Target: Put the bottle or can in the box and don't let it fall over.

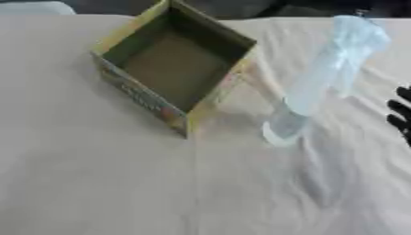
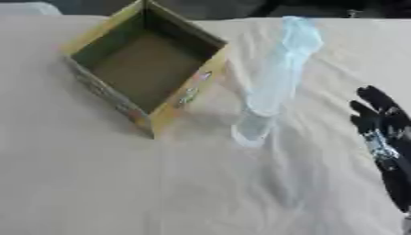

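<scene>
A clear plastic bottle (image 2: 269, 87) with a pale blue tint stands on the cloth just right of the box, leaning toward the far right in the view. The open cardboard box (image 2: 144, 64) has yellow printed sides and an empty brown inside; it sits at the upper left, one corner toward me. My right hand (image 2: 379, 120) is at the right edge, black, with its fingers straight and spread, pointing toward the bottle but well apart from it and holding nothing. My left hand shows in no view.
A beige cloth (image 2: 160, 183) with wrinkles covers the whole table. Dark shapes lie beyond the table's far edge (image 2: 241, 9). A pale object (image 1: 32, 7) shows at the top left corner.
</scene>
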You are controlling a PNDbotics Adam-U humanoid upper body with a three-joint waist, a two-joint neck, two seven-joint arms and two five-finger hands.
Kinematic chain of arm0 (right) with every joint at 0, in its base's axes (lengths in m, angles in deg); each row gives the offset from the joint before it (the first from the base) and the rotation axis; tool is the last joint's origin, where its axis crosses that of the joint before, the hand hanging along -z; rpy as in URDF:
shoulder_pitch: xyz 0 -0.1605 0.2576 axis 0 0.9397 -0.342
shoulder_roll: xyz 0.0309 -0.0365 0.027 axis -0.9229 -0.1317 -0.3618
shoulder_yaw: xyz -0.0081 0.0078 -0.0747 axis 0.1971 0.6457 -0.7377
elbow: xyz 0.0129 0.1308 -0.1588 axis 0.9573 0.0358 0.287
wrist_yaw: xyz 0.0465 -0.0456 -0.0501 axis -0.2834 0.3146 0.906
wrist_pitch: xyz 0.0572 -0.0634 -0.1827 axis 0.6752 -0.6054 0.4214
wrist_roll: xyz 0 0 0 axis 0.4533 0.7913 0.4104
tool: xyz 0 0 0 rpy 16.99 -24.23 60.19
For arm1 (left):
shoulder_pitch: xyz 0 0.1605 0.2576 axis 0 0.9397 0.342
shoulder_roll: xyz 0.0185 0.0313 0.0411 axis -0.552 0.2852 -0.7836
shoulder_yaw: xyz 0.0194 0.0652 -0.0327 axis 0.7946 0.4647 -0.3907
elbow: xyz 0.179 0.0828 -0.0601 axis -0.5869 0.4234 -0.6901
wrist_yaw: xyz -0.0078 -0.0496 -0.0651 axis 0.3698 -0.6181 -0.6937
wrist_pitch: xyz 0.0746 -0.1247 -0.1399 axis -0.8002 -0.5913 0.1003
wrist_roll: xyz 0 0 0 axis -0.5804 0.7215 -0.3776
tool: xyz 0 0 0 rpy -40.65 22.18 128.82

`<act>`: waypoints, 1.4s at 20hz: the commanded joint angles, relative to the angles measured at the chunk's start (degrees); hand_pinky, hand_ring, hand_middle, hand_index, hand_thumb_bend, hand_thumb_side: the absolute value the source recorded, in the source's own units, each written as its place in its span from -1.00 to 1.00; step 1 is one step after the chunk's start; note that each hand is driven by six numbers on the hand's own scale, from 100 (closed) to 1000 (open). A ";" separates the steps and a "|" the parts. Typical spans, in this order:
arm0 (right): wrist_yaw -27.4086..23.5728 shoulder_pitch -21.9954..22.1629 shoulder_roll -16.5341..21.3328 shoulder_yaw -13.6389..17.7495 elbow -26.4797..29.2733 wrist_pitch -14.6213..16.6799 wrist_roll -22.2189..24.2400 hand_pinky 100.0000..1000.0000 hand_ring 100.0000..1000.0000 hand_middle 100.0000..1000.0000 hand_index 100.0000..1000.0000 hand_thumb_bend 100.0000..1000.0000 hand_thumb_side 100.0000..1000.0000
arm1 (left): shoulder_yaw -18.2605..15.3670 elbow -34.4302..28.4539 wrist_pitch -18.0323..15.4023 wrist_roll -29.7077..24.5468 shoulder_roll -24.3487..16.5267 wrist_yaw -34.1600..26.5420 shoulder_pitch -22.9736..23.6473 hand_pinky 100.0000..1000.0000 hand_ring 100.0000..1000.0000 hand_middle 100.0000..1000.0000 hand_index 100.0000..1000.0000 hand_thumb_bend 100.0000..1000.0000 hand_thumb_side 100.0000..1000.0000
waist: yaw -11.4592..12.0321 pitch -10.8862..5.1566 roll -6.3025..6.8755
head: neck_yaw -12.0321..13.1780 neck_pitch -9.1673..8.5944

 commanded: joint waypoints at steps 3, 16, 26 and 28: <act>-0.15 -0.12 0.61 0.35 1.02 -0.45 -0.02 1.00 1.00 1.00 1.00 -1.00 0.02 | -0.39 -1.16 -0.36 0.04 -1.17 -0.54 -0.32 0.99 1.00 1.00 0.37 -0.97 0.49 | 0.02 -1.59 0.06 | -0.51 -0.74; 0.99 0.04 0.81 0.31 1.02 0.28 2.12 1.00 1.00 1.00 1.00 -1.00 -0.01 | -0.26 -1.16 -0.23 -0.15 -1.51 -0.84 -0.41 0.99 1.00 1.00 0.37 -0.96 0.48 | -0.15 -2.23 -0.20 | -1.03 -0.24; 5.93 -0.80 1.79 -1.14 1.02 -0.70 6.59 1.00 1.00 1.00 1.00 -1.00 -0.04 | -0.16 -1.16 0.03 -0.20 -1.54 -1.14 -0.25 0.98 1.00 1.00 0.37 -0.96 0.47 | -0.20 -3.39 -0.32 | -1.66 0.89; 6.45 -2.10 2.15 -1.89 1.02 -1.92 7.19 1.00 1.00 1.00 1.00 -1.00 -0.04 | 0.01 -1.16 0.16 -0.32 -1.53 -1.23 -0.28 0.98 1.00 1.00 0.37 -0.96 0.47 | -0.14 -3.60 -0.31 | -1.90 1.08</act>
